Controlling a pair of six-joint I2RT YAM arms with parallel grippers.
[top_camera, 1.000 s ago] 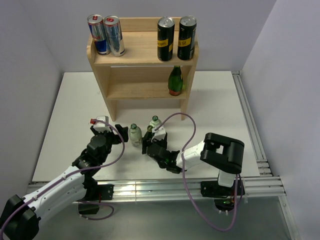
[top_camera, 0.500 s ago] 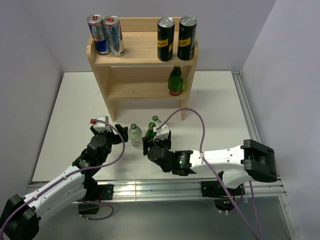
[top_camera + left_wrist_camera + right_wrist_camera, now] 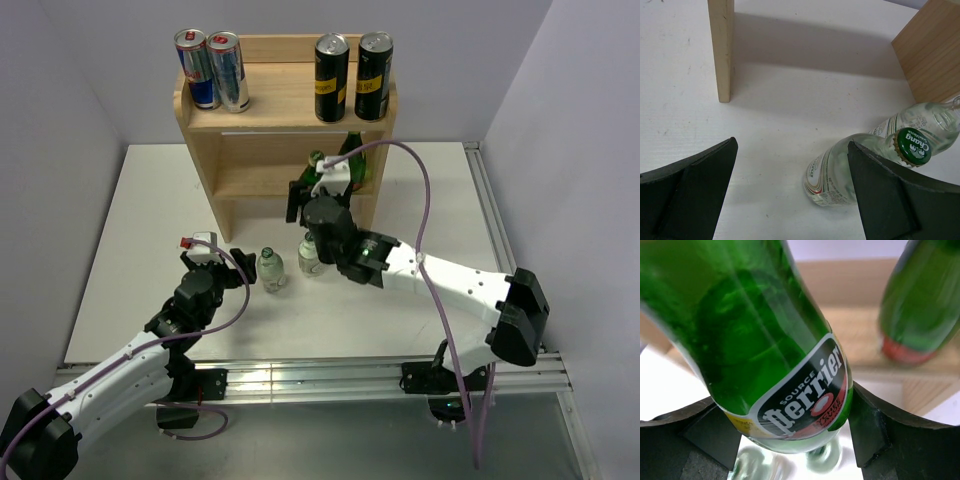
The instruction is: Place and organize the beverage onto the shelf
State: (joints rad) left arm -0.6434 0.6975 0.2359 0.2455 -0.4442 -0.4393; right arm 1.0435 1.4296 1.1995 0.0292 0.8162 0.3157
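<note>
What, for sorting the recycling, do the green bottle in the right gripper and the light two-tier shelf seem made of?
Green Perrier bottle: probably glass, glossy and translucent; light glows through it. Light two-tier shelf: unpainted wood, matte, with faint grain on its panels.

Ahead of the right hand (image 3: 790, 440), which is clamped on a Perrier bottle (image 3: 765, 340), the lower tier of the shelf (image 3: 205, 150) lies open to its left. A second green bottle (image 3: 920, 300) blocks that tier ahead-right. The left hand (image 3: 792, 150), jaws spread wide, faces bare table (image 3: 790, 100) between two side panels (image 3: 721, 50). A capped clear bottle (image 3: 840, 172) stands just inside its right finger, with another clear bottle (image 3: 920, 122) just beyond.
</note>
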